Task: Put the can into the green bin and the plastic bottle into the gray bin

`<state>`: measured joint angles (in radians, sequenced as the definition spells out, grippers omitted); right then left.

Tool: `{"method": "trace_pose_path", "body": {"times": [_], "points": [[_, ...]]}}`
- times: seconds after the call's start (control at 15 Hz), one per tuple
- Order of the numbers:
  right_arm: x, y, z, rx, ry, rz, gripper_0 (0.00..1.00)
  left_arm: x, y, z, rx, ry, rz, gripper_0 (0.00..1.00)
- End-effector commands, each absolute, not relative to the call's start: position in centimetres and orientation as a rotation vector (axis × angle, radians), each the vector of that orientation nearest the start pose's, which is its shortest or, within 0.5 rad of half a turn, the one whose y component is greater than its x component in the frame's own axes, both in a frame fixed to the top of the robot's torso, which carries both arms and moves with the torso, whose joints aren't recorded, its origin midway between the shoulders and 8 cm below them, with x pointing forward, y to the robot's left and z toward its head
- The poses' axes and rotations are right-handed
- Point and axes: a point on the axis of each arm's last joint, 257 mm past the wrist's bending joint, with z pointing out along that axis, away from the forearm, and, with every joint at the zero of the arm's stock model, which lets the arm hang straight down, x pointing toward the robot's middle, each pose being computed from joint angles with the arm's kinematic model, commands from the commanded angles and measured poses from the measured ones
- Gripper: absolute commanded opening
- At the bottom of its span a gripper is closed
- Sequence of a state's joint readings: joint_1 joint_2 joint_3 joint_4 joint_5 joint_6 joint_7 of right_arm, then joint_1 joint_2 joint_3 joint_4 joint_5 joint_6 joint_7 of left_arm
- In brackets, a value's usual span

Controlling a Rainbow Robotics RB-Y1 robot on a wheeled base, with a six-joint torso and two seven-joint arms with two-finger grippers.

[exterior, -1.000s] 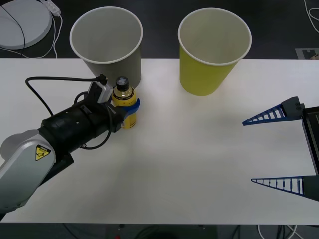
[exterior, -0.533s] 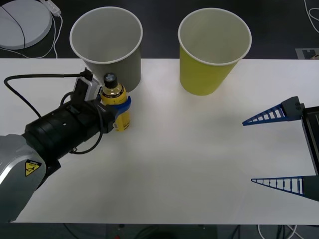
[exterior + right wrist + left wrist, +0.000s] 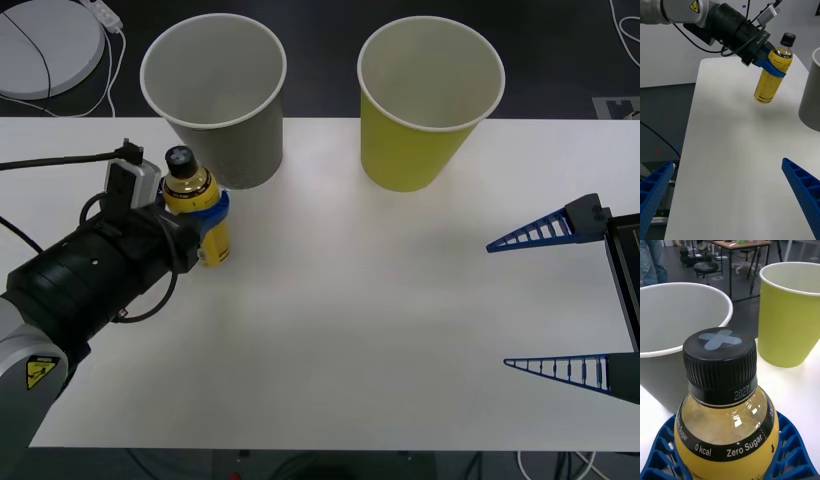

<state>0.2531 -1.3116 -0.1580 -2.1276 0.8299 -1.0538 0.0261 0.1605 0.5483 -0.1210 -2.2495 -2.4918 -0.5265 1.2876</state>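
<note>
Your left gripper [image 3: 205, 222] pinches the bottle [image 3: 194, 215] around its shoulder, lifted off the table [image 3: 380, 300] just before the gray bin [image 3: 215, 95]; its fingers hide part of the label. Your right gripper [image 3: 555, 300] waits spread wide, far right. The green bin [image 3: 428, 100] stands apart.

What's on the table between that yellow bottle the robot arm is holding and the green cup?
Nothing. In the front view, bare white table runs from the plastic bottle, held by the left gripper, to the green bin; the gray bin stands farther back.

Plastic bottle [image 3: 726, 427] — lower body in view, label partly readable.
</note>
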Motion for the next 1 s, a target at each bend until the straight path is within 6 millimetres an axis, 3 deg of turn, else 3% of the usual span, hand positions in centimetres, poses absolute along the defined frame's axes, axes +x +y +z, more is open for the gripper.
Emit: {"method": "trace_pose_path", "body": {"times": [0.07, 0.53, 1.0], "points": [[28.5, -18.9, -9.7, -1.606, 1.338, 0.604, 1.00, 44.6, 18.0, -12.7, 0.497, 1.645, -0.185, 0.00], [28.5, -18.9, -9.7, -1.606, 1.338, 0.604, 1.00, 41.9, 20.7, -10.9, 0.534, 1.768, -0.087, 0.00], [28.5, -18.9, -9.7, -1.606, 1.338, 0.604, 1.00, 41.8, 22.5, -9.0, 0.568, 1.828, -0.003, 0.00]]}}
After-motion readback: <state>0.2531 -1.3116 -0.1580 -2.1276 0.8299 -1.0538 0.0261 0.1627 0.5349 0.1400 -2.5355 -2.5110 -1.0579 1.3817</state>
